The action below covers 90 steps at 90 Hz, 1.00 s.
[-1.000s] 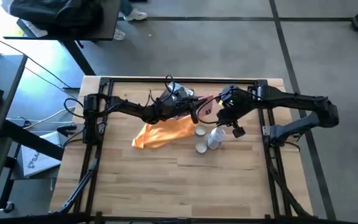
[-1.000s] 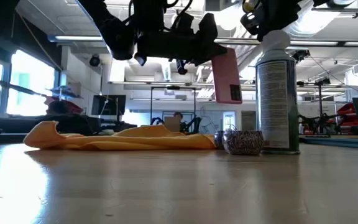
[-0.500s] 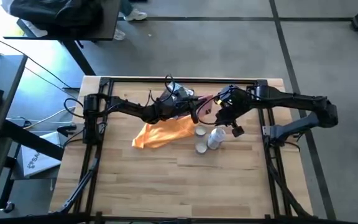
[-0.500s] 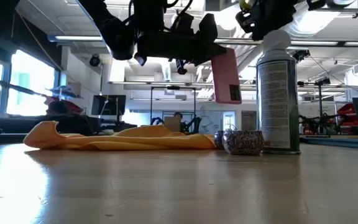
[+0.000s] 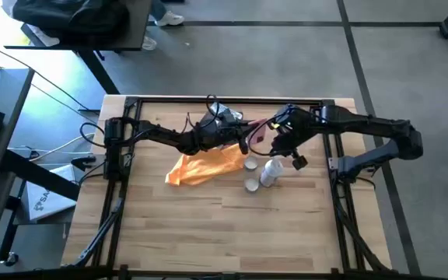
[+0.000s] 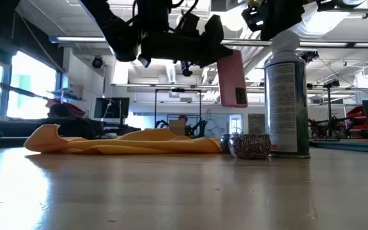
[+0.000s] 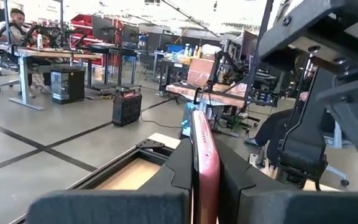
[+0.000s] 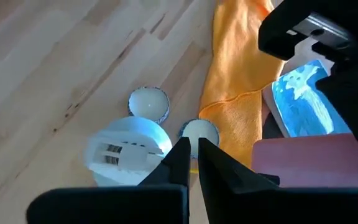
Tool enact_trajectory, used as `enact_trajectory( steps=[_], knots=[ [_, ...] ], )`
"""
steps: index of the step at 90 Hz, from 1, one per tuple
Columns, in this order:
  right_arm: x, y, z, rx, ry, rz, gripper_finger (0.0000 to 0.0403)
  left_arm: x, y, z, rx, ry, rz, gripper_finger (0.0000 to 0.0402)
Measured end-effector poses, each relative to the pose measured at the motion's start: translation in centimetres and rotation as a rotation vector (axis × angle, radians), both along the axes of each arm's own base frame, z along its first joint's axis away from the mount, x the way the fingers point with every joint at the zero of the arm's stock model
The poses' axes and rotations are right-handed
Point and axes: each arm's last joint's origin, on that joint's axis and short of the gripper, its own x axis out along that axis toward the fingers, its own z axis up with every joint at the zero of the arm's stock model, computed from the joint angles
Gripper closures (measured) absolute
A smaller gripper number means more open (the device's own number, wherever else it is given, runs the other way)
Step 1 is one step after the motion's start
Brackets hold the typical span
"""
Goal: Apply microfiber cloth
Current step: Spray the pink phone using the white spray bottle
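Observation:
The orange-yellow microfiber cloth [image 5: 204, 166] lies crumpled on the table left of centre, also seen in the low view [image 6: 126, 142] and the right wrist view [image 8: 241, 81]. My left gripper [image 5: 246, 142] hangs above the cloth's right end, shut on a pink phone [image 6: 230, 78]. My right gripper [image 8: 193, 152] is shut and hovers just above a spray can [image 6: 287, 96] that stands upright right of the cloth. My left gripper pinches the pink phone by its two flat faces [image 7: 202, 163] between the two fingers. The fingers come level from the table's left. The phone sticks out past the fingertips, slightly tilted and lifted clear of the table and the cloth.
Two small round caps [image 8: 148, 102] [image 8: 199, 130] lie beside the spray can, one at the cloth's edge. A grey-blue and white packet [image 8: 303, 93] lies beyond the cloth under the left arm. Bare wood [image 5: 232, 225] fills the near half of the table.
My right gripper has edged a little upward and toward the far edge above the spray can. My left gripper and the phone have kept still.

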Motion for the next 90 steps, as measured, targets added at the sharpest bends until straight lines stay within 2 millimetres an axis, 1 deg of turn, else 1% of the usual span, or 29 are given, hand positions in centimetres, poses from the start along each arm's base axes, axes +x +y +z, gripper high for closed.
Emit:
enact_trajectory(
  steps=[13, 32, 62, 74, 90],
  knots=[
    [-0.3, 0.1, -0.2, 0.011, 0.036, 0.003, 0.0403, -0.1, 0.4, 0.1, 0.006, -0.008, -0.01, 0.0395],
    [-0.3, 0.1, -0.2, 0.015, 0.036, 0.007, 0.0403, -0.2, 1.3, 0.3, 0.014, -0.028, -0.021, 0.0395],
    [0.0, 0.1, -0.4, 0.034, 0.045, 0.013, 0.0403, -0.1, 0.7, 0.4, 0.014, -0.037, -0.09, 0.0395],
    [0.4, 0.0, -0.8, 0.041, 0.067, 0.01, 0.0403, -0.1, 0.5, 0.4, 0.013, -0.036, -0.093, 0.0395],
    [0.5, 0.0, -0.9, 0.041, 0.074, 0.011, 0.0403, -0.1, 0.5, 0.3, 0.012, -0.032, -0.092, 0.0395]
  ],
)
